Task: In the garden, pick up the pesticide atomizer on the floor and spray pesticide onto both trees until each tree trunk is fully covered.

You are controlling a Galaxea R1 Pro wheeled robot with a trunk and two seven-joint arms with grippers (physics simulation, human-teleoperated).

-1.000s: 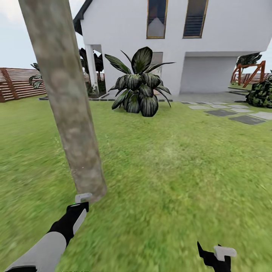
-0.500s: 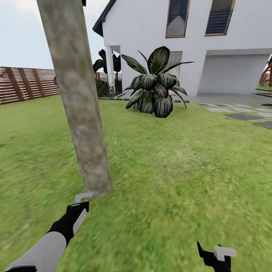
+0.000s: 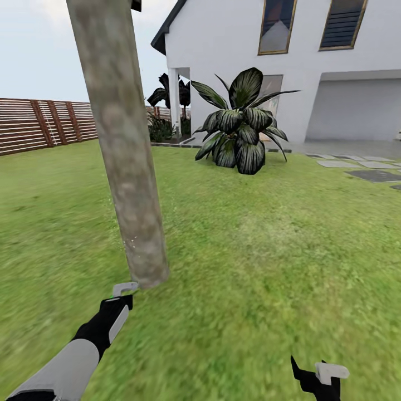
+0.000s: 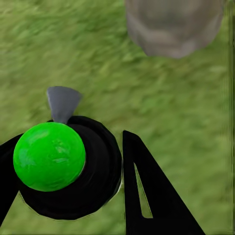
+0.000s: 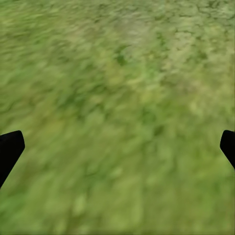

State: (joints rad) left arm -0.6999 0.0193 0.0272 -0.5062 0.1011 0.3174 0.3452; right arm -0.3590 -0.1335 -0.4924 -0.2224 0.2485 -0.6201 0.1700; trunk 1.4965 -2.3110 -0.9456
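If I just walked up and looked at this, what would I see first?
The big grey-brown tree trunk would catch your eye first, rising from the grass right in front of the robot's left gripper. Behind it, by the white house, sits a broad-leaved striped plant. In the left wrist view, a bright green ball-topped pesticide atomizer sits between the black fingers.

- Home garden, sim render: blurry green grass lawn (image 3: 267,250)
- White two-storey house (image 3: 289,67) w/ brown slat wooden fence (image 3: 39,123)
- Grey paving stones (image 3: 373,174), mottled grey-brown tree trunk (image 3: 125,150)
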